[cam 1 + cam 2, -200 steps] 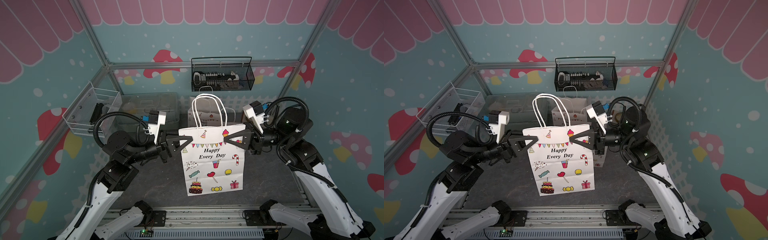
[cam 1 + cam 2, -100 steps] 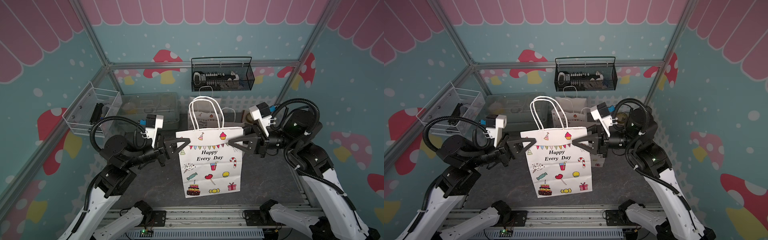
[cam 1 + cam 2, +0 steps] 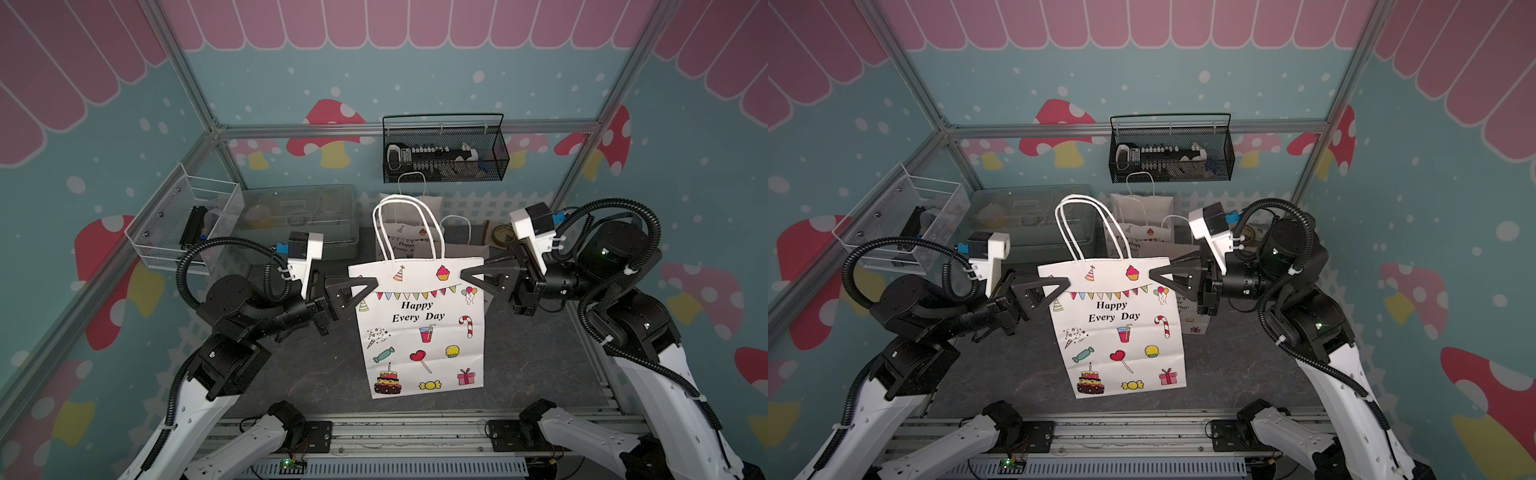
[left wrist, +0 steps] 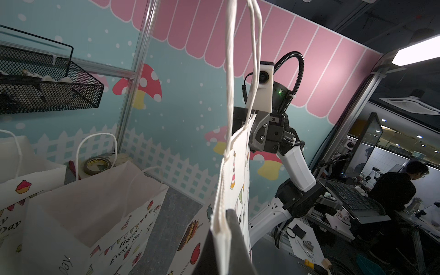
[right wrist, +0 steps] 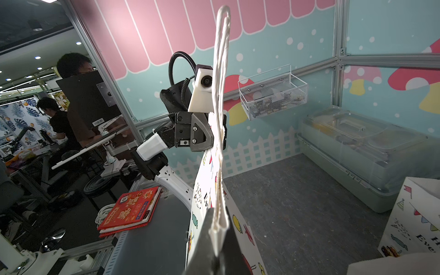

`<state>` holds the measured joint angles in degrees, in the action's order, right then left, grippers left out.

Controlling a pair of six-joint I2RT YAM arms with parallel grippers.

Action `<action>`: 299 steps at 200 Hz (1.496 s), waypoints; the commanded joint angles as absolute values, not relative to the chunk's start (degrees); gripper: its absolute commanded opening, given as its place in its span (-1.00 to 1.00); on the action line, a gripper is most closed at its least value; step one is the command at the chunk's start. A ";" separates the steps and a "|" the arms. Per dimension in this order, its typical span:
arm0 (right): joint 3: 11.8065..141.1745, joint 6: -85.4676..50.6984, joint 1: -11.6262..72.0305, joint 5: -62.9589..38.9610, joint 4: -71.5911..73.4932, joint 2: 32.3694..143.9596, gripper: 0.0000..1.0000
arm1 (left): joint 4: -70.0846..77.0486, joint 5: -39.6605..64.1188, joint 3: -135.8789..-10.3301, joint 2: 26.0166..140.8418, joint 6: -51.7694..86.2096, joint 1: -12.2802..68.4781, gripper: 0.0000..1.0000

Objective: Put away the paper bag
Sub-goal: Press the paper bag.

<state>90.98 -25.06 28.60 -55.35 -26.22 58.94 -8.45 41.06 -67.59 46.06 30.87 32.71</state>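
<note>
Booth with teal mushroom walls, dark grey tabletop [image 3: 316, 374]. A flattened paper bag [image 3: 419, 332] is held upright at the middle of the table, stretched between both arms. Top left corner is pinched by the left gripper [image 3: 371, 285], top right corner by the right gripper [image 3: 465, 275]; both are clamped tight on the paper rim. In the wrist views the rim is seen sandwiched between the dark fingers [image 4: 238, 259]. The handles [image 3: 401, 224] are stood straight up. Bottom edge looks lifted off the table, though that can't be confirmed from above. Two more printed bags [image 3: 1144, 216] are parked behind it by the back wall. A black wire basket [image 3: 444, 153] is hung on the back wall, a white wire basket [image 3: 183, 224] on the left wall, with a clear lidded box [image 3: 299, 216] set beside it.
</note>
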 commanded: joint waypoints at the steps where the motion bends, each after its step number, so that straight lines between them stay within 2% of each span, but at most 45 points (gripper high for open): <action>1: 91.42 -23.65 28.89 -53.89 -26.04 57.55 -1.00 | -6.81 42.97 -65.53 45.27 32.26 32.78 -0.50; 20: 91.28 -23.66 28.92 -53.88 -25.93 57.00 -1.00 | -4.87 44.72 -63.85 44.82 33.64 32.87 -0.26; 65: 90.82 -24.57 28.86 -52.66 -24.56 55.98 -1.00 | -4.83 45.02 -61.25 43.09 34.41 33.04 -0.23; 82: 89.86 -26.79 28.92 -53.26 -21.78 55.64 -1.00 | -4.75 44.45 -60.45 42.79 34.80 33.12 -0.34; 105: 88.80 -27.42 28.92 -53.26 -21.18 54.79 -1.00 | -4.80 43.11 -59.90 41.95 34.81 33.10 -0.61; 134: 86.18 -27.40 28.91 -54.60 -21.35 53.80 -1.00 | -4.83 42.34 -60.19 41.90 35.15 33.08 -0.82; 171: 80.01 -29.09 28.89 -52.76 -18.36 51.52 -0.68 | -6.27 39.23 -60.26 42.80 35.35 33.07 -1.00; 207: 74.32 -30.49 28.91 -52.36 -15.68 49.03 -0.26 | -2.41 40.46 -60.41 43.68 38.14 33.05 -1.00; 230: 72.38 -31.16 28.89 -53.04 -14.34 47.87 0.28 | -0.91 40.97 -60.54 43.18 39.60 33.07 -1.00; 249: 72.16 -30.98 28.92 -53.26 -14.67 47.67 0.52 | 0.04 41.63 -60.62 43.11 40.57 33.07 -1.00; 281: 71.85 -30.85 28.87 -53.26 -14.63 47.60 0.55 | 1.38 42.43 -60.88 43.12 41.85 33.05 -1.00; 286: 71.80 -30.85 28.90 -53.23 -14.63 47.47 0.51 | 1.49 42.60 -60.93 43.07 41.94 33.06 -1.00; 299: 71.80 -30.84 28.91 -53.24 -14.67 47.38 0.26 | 1.36 42.95 -61.09 43.17 42.05 33.05 -1.00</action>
<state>72.18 -30.55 28.62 -52.47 -16.08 47.94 -1.23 41.87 -60.47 43.59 40.38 32.82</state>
